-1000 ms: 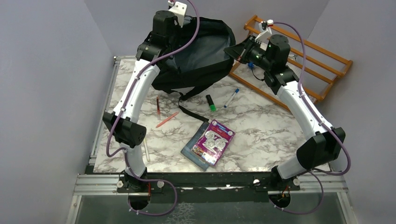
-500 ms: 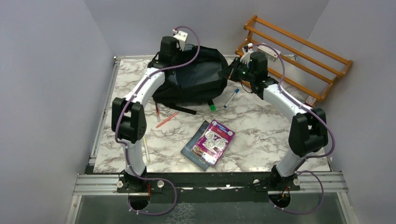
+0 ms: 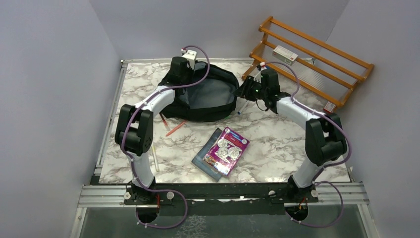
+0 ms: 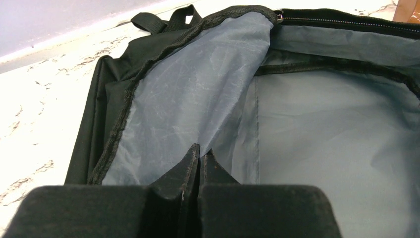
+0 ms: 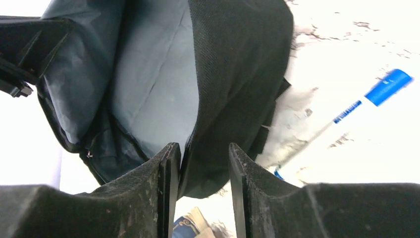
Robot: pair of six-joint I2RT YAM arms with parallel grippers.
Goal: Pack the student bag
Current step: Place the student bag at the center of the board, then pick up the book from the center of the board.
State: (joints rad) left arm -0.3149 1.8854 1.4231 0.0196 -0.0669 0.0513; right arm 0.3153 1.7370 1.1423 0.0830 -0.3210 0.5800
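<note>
The student bag [image 3: 205, 96] is a black backpack lying on the marble table at the back, its mouth open and its grey lining showing. My left gripper [image 3: 181, 82] is at the bag's left rim. In the left wrist view it [image 4: 199, 148] is shut, pinching a fold of the grey lining [image 4: 317, 124]. My right gripper [image 3: 243, 92] is at the bag's right rim. In the right wrist view it [image 5: 204, 148] is open, and the bag's black edge [image 5: 233, 74] hangs between the jaws, close to the left finger.
A blue-capped pen [image 3: 241, 107] [image 5: 346, 116] lies just right of the bag. An orange pen [image 3: 177, 127] and a red pen [image 3: 163, 118] lie at the bag's front left. A notebook with a purple packet [image 3: 225, 149] lies in the middle. A wooden rack [image 3: 317, 52] stands at the back right.
Both arms have come down and forward, lowering the raised bag onto the table. It now lies flatter and covers the green highlighter.
</note>
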